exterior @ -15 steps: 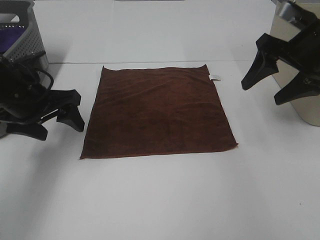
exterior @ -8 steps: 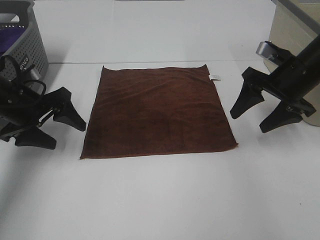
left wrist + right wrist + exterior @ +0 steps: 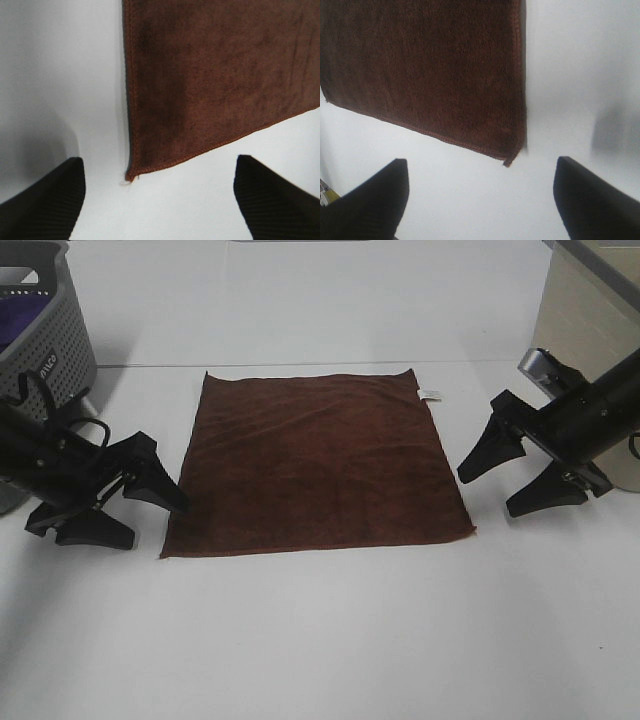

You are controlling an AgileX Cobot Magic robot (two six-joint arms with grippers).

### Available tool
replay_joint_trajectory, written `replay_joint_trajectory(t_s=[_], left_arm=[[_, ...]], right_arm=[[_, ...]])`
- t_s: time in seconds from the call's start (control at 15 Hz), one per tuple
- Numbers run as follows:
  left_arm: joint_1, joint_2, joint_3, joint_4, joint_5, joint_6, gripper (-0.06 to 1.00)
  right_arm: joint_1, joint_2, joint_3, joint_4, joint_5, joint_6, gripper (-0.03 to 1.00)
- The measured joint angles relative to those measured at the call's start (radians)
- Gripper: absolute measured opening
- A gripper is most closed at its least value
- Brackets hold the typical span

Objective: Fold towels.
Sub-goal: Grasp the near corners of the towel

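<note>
A dark reddish-brown towel lies flat and square on the white table, with a small white tag at its far right corner. My left gripper is open, low over the table just left of the towel's near left corner. In the left wrist view that corner of the towel lies between and ahead of the spread fingers of the left gripper. My right gripper is open just right of the near right corner. The towel ends in that corner ahead of the right gripper.
A grey perforated basket holding something purple stands at the far left, behind the left arm. A beige bin stands at the far right, behind the right arm. White table stretches in front of the towel.
Both arms have come down and in toward the towel's near corners. The right gripper dropped from in front of the bin to a little above the table. Both stayed open.
</note>
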Motion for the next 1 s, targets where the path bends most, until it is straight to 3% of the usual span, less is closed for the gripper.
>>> replay_joint_trajectory(t_s=[0.47,1.0], left_arm=[[0.0,0.039,0.0,-0.142,-0.012,0.148,0.76],[0.0,0.08,-0.007,-0.214,0.017,0.17,0.73]], right_arm=[[0.0,0.053,0.0,-0.056,-0.053,-0.014,0.77],[0.001,0.125,-0.012,0.114,-0.008,-0.082,0.72]])
